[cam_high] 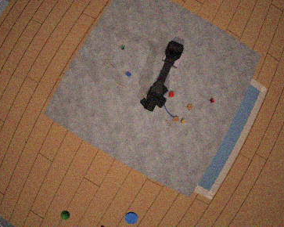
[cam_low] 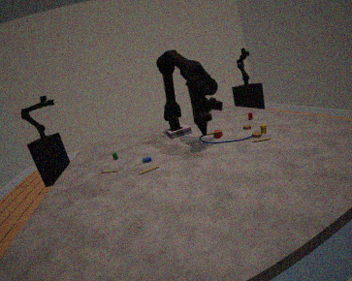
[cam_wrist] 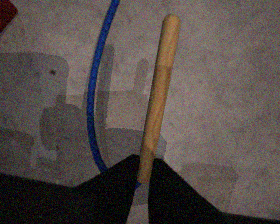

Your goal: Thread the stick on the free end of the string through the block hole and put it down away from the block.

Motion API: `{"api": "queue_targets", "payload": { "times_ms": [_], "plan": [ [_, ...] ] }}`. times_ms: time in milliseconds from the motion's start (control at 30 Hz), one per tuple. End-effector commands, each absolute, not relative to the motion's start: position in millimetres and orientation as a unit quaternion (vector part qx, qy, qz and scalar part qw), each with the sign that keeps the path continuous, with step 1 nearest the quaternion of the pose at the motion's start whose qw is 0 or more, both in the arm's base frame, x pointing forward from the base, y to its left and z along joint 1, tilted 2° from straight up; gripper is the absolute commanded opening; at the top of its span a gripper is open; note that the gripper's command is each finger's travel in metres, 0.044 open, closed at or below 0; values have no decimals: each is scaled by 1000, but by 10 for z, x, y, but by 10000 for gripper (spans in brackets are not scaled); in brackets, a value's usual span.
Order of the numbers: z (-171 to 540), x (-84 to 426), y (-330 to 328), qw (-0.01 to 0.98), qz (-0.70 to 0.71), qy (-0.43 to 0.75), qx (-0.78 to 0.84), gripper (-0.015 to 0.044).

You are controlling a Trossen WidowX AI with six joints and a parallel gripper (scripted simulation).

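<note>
My gripper (cam_low: 205, 134) (cam_wrist: 145, 165) is shut on the string end of the thin wooden stick (cam_low: 210, 134) (cam_wrist: 161, 90), low over the table. The stick points away from the fingers, its far end free. The blue string (cam_high: 168, 110) (cam_low: 226, 141) (cam_wrist: 92, 90) curves from the fingers to the round wooden button (cam_high: 176, 119) (cam_low: 257, 135). The red block (cam_high: 170, 94) (cam_low: 218, 135) (cam_wrist: 0, 17) sits on the table beside the gripper, at the wrist view's top left corner; its hole cannot be made out. The arm hides the fingertips in the top view.
A second wooden disc (cam_high: 189, 106) (cam_low: 247, 127), a yellow piece (cam_high: 182, 120) (cam_low: 264, 129) and a loose stick (cam_high: 168, 123) (cam_low: 261, 140) lie around the button. A small red piece (cam_high: 212, 100) (cam_low: 250, 116) stands farther off. Blue (cam_high: 128, 73) (cam_low: 146, 160) and green (cam_high: 123, 47) (cam_low: 115, 156) pieces lie across the table.
</note>
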State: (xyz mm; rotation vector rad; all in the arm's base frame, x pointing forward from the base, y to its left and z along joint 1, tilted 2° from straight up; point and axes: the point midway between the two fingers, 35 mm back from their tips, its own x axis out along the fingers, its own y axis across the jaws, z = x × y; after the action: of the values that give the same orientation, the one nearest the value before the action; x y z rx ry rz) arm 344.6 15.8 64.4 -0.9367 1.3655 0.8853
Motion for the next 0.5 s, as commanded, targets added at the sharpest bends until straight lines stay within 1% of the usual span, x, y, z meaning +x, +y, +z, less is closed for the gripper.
{"api": "queue_targets", "payload": {
  "times_ms": [0,467],
  "plan": [
    [649,3474,183,556,423,556,-450,0],
    [644,3533,291,422,551,429,-578,0]
  ]
}}
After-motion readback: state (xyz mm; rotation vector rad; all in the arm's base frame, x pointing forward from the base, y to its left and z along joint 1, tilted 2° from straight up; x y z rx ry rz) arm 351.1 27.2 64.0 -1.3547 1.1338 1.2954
